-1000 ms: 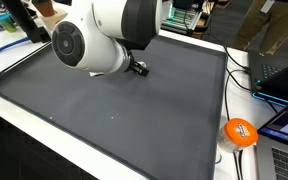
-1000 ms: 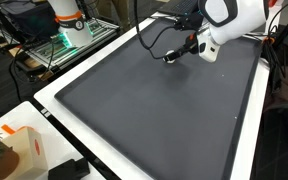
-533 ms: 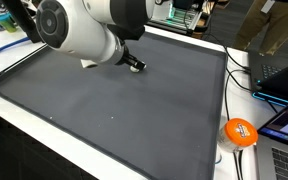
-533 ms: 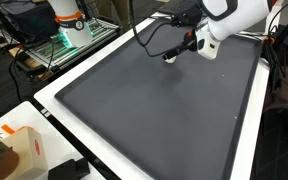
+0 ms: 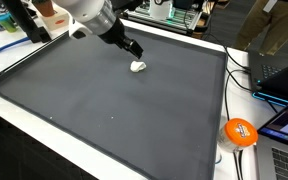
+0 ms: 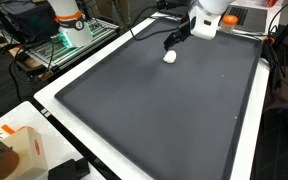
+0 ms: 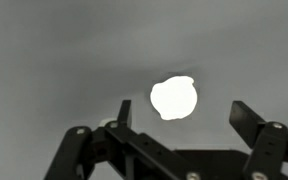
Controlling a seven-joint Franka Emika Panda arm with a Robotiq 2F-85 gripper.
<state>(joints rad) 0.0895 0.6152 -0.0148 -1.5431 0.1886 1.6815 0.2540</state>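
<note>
White lump (image 5: 138,67) lies on the dark mat (image 5: 104,105), near one edge. Your gripper (image 5: 133,47) hangs just above it, jaws spread wide and holding nothing. You have one lump, and only the mat around it. One orange-lidded jar (image 5: 240,132) sits off the mat, well apart.
</note>
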